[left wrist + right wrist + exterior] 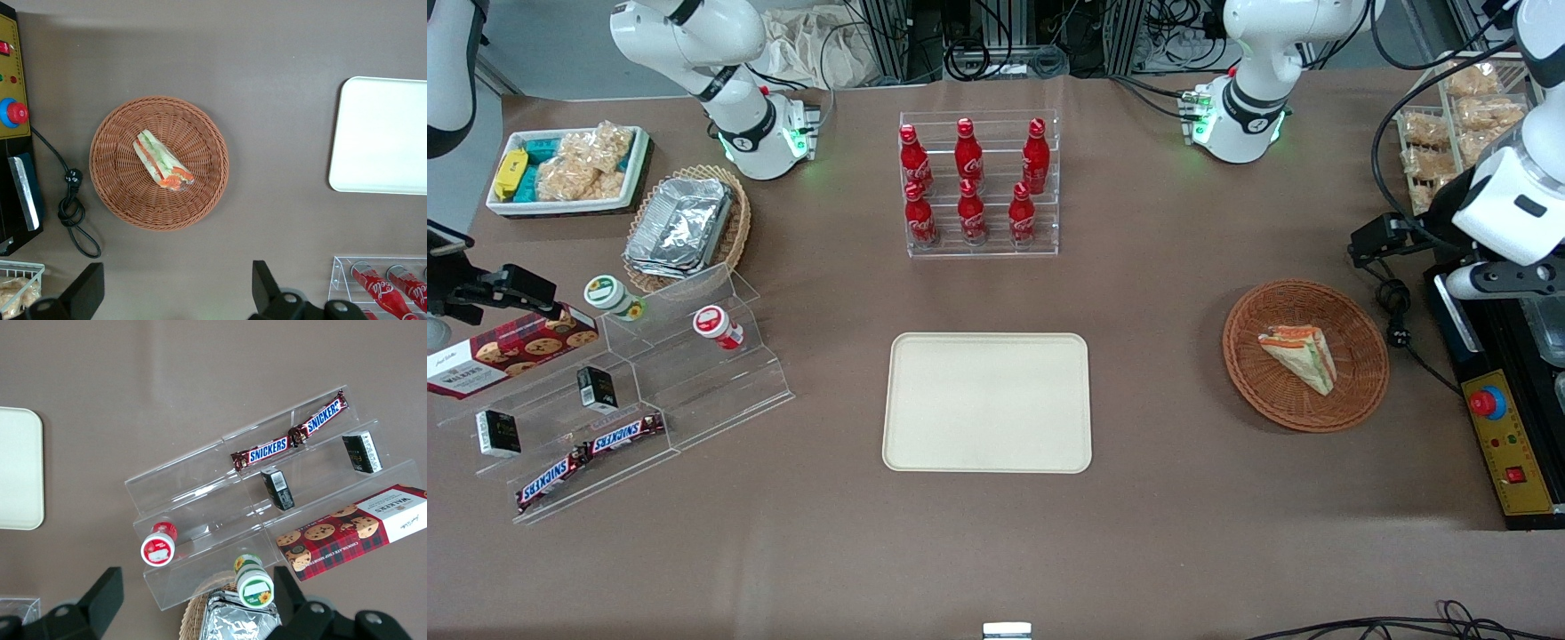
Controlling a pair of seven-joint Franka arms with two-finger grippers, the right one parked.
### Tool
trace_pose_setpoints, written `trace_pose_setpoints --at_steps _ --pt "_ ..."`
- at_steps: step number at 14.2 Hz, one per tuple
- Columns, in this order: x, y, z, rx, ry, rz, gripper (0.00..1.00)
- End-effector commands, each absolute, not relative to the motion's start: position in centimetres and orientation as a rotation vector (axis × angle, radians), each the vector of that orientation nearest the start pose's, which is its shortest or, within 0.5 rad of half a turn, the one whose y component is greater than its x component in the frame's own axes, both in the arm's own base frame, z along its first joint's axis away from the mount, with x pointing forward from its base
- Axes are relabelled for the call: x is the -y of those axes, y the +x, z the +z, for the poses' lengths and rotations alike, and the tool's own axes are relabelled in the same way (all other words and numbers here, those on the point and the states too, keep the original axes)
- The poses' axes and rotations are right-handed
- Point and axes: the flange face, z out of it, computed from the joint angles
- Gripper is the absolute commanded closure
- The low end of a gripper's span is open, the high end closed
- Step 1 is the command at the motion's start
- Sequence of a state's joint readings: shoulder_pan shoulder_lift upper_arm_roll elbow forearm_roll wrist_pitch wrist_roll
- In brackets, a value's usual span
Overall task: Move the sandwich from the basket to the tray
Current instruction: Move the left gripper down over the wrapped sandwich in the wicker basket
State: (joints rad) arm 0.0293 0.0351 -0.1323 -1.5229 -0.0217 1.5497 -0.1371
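The sandwich (pixel 1300 356), a wrapped wedge with green and orange-red layers, lies in the middle of the round reddish-brown wicker basket (pixel 1254 391). The wrist view shows the same sandwich (pixel 162 162) in the basket (pixel 127 200) from above. My gripper (pixel 177 290) hangs open high over the bare table, a little farther from the front camera than the basket, with nothing between its fingers (pixel 263 287). The cream rectangular tray (pixel 987 402) lies flat at the table's centre with nothing on it, and one end of the tray (pixel 380 133) shows in the wrist view.
A clear rack of red cola bottles (pixel 978 182) stands farther from the front camera than the tray. A black and yellow control box (pixel 1507 444) with a cable (pixel 1396 333) sits beside the basket. Snack shelves (pixel 618 391) and a foil-tray basket (pixel 685 227) lie toward the parked arm's end.
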Motion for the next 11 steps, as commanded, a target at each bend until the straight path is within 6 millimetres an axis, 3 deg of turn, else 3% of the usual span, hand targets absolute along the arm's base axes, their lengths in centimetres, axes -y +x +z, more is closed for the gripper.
trace_pose_setpoints --at_steps 1,3,6,9,11 --pt "5.9 56.0 62.8 0.07 -3.147 0.035 0.01" --pt "6.0 56.2 62.7 0.154 -3.151 0.042 0.01" --pt "5.7 56.3 59.6 0.351 -3.125 0.144 0.01" --pt "4.5 56.2 54.1 0.457 -3.078 0.242 0.01" --pt "3.6 56.4 49.9 0.652 -3.039 0.194 0.01"
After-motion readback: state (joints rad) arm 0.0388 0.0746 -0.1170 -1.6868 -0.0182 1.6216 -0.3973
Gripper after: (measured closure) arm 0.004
